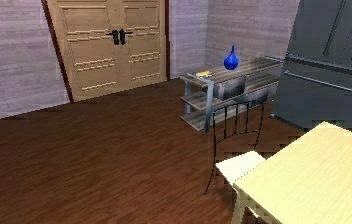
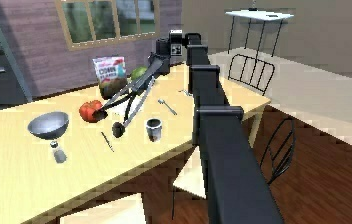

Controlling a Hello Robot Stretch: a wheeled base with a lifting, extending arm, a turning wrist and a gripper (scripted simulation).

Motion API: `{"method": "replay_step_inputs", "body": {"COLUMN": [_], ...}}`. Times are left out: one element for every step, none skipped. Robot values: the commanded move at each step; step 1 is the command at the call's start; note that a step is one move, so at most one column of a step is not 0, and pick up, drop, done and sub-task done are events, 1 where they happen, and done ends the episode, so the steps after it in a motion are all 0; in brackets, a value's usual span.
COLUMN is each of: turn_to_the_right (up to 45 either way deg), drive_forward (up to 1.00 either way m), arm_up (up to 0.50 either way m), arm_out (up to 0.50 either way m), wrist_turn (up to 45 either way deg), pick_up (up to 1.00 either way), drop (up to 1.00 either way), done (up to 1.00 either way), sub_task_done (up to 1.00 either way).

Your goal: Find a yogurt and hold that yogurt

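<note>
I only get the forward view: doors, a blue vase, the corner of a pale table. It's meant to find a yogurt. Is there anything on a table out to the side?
Observer: Yes. In the arm side view a pale table bears a metal bowl.
Operator: Anything that looks like a yogurt pot?
Observer: A small grey cup stands just left of the dark arm. I can't tell what it is.
Operator: And where is the pincer?
Observer: The pincer shows against the tabletop, between a red round thing and that cup. I cannot tell whether it holds anything.
</note>
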Motion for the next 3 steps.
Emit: {"method": "replay_step_inputs", "body": {"turn_to_the_right": [0.0, 0.0, 0.0], "drive_forward": [0.0, 0.0, 0.0], "arm_up": [0.0, 0.0, 0.0], "arm_out": [0.0, 0.0, 0.0], "wrist_turn": [45.0, 45.0, 24.0], "pick_up": [0.0, 0.0, 0.0], "drop": [0.0, 0.0, 0.0], "done": [0.0, 0.0, 0.0], "sub_task_done": [0.0, 0.0, 0.0]}}
